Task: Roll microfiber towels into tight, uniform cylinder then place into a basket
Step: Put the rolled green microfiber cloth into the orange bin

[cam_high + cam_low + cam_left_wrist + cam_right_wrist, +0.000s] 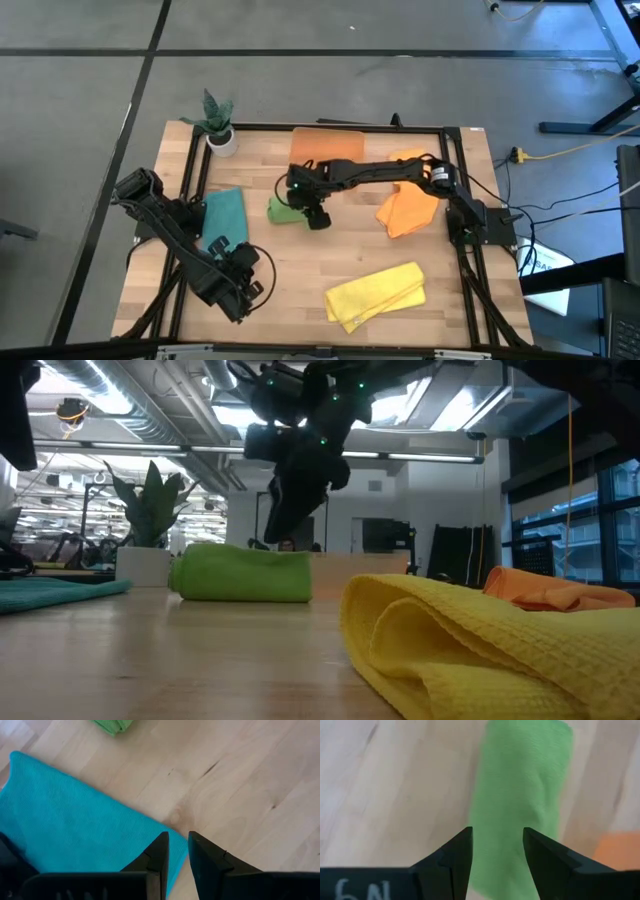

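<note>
A green towel (283, 210) lies rolled into a cylinder on its side on the wooden table, also in the low view (245, 573). My right gripper (497, 837) hangs open just above it (317, 217), a finger on either side of the roll (520, 795), clear of the cloth (283, 510). A teal towel (222, 215) lies flat at the left. My left gripper (177, 847) hovers over its near right corner (243, 252), its fingers a narrow gap apart. The orange basket (327, 145) stands at the far edge.
Orange towels (410, 205) lie heaped at the right and a folded yellow towel (378, 295) lies near the front edge, filling the low view's foreground (480, 650). A small white pot with a plant (218, 128) stands at the far left corner. Bare wood shows between the towels.
</note>
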Available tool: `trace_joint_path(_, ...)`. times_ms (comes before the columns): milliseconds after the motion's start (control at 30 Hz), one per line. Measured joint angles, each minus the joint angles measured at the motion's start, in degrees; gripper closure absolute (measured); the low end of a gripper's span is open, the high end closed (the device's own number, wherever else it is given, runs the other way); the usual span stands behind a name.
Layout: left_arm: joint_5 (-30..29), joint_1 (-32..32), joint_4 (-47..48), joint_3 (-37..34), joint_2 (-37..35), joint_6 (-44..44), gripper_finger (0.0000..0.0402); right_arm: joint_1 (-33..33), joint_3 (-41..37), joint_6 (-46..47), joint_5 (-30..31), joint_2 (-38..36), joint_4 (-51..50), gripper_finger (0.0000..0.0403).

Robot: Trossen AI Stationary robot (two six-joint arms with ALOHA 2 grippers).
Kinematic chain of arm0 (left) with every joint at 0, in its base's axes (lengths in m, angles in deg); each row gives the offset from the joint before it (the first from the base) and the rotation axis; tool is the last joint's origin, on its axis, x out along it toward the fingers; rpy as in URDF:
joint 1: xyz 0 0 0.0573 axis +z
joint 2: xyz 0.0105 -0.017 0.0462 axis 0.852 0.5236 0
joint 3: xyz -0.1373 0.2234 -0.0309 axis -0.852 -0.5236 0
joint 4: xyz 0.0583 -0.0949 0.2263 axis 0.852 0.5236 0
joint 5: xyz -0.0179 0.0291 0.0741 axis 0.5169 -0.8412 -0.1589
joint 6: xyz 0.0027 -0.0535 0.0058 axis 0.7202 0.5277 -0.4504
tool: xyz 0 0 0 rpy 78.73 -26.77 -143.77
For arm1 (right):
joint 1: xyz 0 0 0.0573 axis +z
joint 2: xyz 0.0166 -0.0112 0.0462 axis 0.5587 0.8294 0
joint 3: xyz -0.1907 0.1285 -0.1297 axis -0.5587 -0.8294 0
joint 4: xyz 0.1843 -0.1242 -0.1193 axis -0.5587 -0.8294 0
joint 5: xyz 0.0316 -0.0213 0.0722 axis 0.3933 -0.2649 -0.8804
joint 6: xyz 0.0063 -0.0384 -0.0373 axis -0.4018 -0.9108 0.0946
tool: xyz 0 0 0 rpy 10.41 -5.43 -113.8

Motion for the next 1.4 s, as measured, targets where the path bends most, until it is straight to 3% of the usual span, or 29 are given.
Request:
trace_joint_path(667,-0.3,0.1,0.0,0.0,0.0,0.0,0.0337,-4.9,-12.1,-0.6,1.6,0.1,19.8,0.0228)
trace_joint_path(1400,-0.2,0.8,-0.3,0.0,0.0,0.0,0.0337,-4.9,-5.2,4.4,-0.4,-0.2,18.1,0.0228)
